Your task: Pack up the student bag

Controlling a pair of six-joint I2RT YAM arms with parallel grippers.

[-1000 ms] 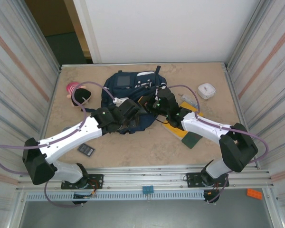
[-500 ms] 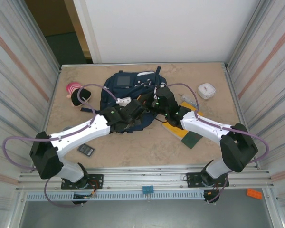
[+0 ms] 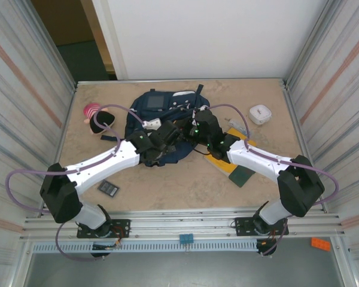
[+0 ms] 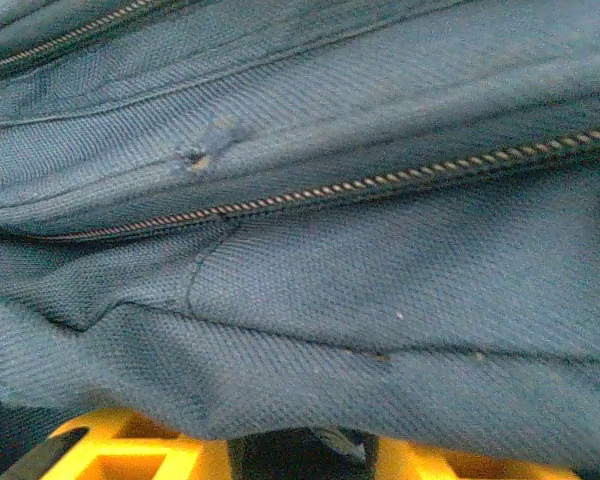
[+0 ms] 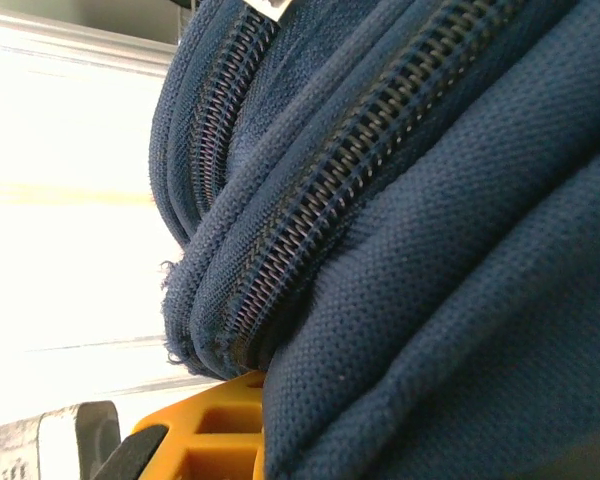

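Note:
The student bag, navy blue with a grey patch, lies at the back middle of the table. My left gripper presses into its near edge. In the left wrist view navy fabric with a zip drapes over both yellow fingertips, which stand a little apart. Whether they pinch the cloth is hidden. My right gripper sits at the bag's right side, shut on a fold of the bag. Only one of its yellow fingers shows, beside the zipped seams.
A pink and black soft toy lies left of the bag. A white box sits at the back right. A yellow and green book lies under the right arm. A small dark flat item rests front left.
My left arm has reached further forward and right onto the bag, and its jaws have narrowed. The right gripper has stayed put, shut on the bag.

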